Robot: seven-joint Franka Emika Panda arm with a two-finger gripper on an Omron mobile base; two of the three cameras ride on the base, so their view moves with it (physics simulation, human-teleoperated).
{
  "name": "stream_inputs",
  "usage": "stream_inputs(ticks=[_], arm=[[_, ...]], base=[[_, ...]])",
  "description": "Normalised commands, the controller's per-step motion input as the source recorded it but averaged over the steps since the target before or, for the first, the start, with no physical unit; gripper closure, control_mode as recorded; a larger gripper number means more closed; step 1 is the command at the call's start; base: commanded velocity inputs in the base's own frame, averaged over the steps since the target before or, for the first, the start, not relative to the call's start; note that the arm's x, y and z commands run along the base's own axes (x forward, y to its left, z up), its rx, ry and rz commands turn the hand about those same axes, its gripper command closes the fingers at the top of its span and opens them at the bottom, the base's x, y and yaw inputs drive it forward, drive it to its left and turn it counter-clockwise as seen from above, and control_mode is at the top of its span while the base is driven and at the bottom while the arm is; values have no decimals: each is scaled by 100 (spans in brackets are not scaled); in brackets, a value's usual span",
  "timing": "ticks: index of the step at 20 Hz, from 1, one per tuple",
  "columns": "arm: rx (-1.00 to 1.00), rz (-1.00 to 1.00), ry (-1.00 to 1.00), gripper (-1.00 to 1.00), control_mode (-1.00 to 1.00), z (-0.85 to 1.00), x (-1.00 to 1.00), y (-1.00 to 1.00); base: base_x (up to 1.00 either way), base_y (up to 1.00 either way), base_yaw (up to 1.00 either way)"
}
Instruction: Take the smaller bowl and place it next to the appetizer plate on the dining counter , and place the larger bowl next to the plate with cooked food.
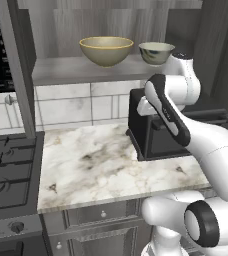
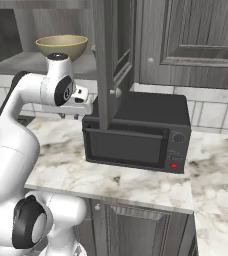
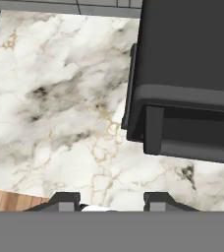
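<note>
The larger bowl [image 1: 106, 50] [image 2: 62, 45], wide and tan with a yellowish rim, stands on a grey cabinet shelf [image 1: 76, 71]. Just to its right on the same shelf is the smaller bowl [image 1: 156, 53], pale grey-green. My arm is folded in front of the shelf, with the hand well below both bowls and pointing down at the marble worktop. My gripper [image 3: 111, 201] is open, its two dark fingertips [image 3: 67, 199] apart with nothing between them. The appetizer plate, the plate with cooked food and the dining counter are out of view.
A black microwave [image 1: 153, 135] [image 2: 136, 135] [image 3: 187, 74] stands on the worktop [image 1: 96, 165] right beside my hand. An open cabinet door [image 1: 16, 65] [image 2: 106, 60] juts out at shelf height. A gas stove [image 1: 8, 170] lies at the left.
</note>
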Motion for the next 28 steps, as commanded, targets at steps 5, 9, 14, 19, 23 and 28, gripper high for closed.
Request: stream_inputs(ticks=[5,9,14,19,23,28], arm=[[0,-1,-2,-100,-100,0,-10,10],[0,-1,-15,-100,-100,11,-10,27],[0,0,-29,-100,-100,37,-20,13],[4,-1,-25,-100,-100,42,0,16],[16,-3,-20,-100,-100,35,-4,13],[23,-11,-18,-100,-100,38,-13,15]], base=[[0,0,0],[0,0,0],[0,0,0],[0,0,0],[0,0,0],[0,0,0]])
